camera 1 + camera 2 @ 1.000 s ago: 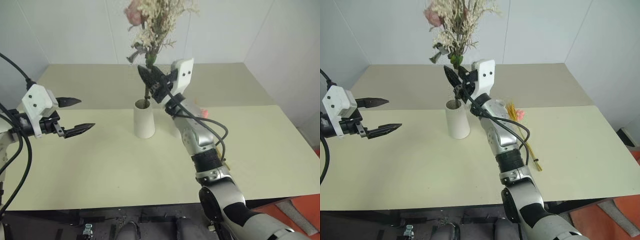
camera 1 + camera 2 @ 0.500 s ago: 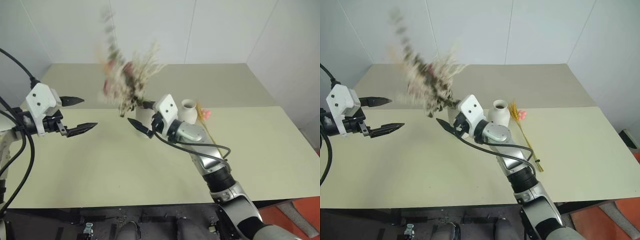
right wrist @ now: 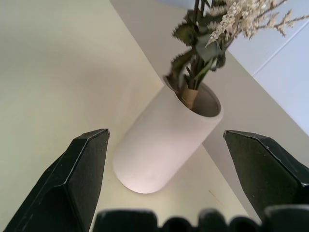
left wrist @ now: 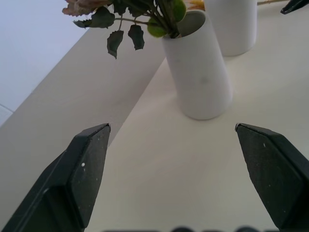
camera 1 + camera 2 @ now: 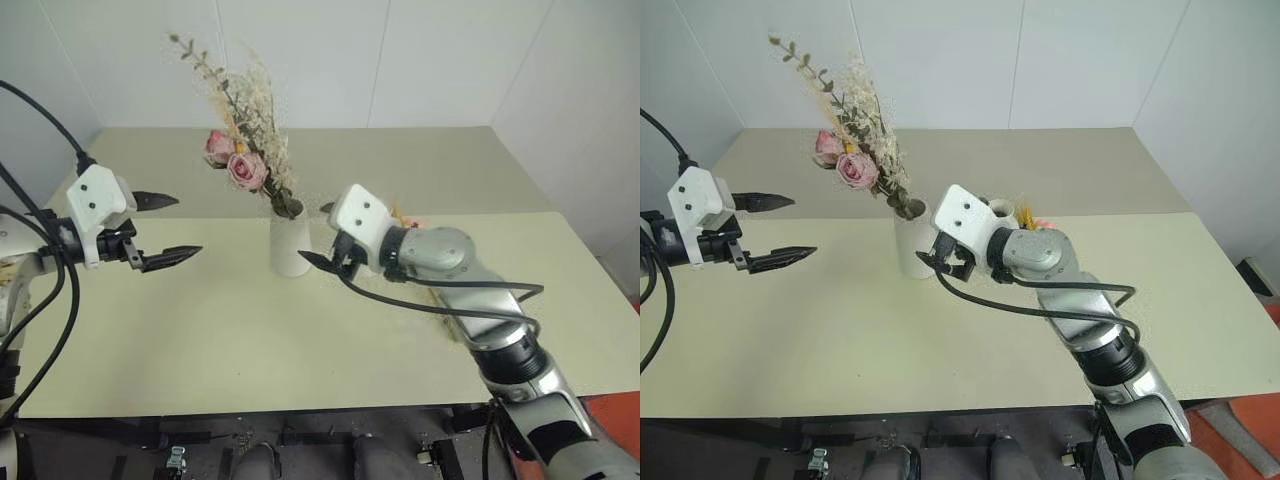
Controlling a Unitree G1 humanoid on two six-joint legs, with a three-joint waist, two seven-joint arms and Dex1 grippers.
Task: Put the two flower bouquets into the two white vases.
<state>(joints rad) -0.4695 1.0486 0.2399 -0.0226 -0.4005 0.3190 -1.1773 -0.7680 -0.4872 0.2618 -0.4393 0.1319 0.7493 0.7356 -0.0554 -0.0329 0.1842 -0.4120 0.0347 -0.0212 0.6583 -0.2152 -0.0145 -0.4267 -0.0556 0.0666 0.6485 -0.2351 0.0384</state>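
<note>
Over table, right gripper hovers level, empty jaws spread, facing cone vase.

Bare table lies open left of the cone vase, whose rose bunch leans leftward overhead.

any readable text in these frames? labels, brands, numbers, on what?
None: no words, brands, numbers or signs can be read.
Tapered white vase: plain, unmarked.
Rose bouquet: no tag.
Left gripper and right gripper housings: plain white, no lettering.
Table: bare surface, no print.
</note>
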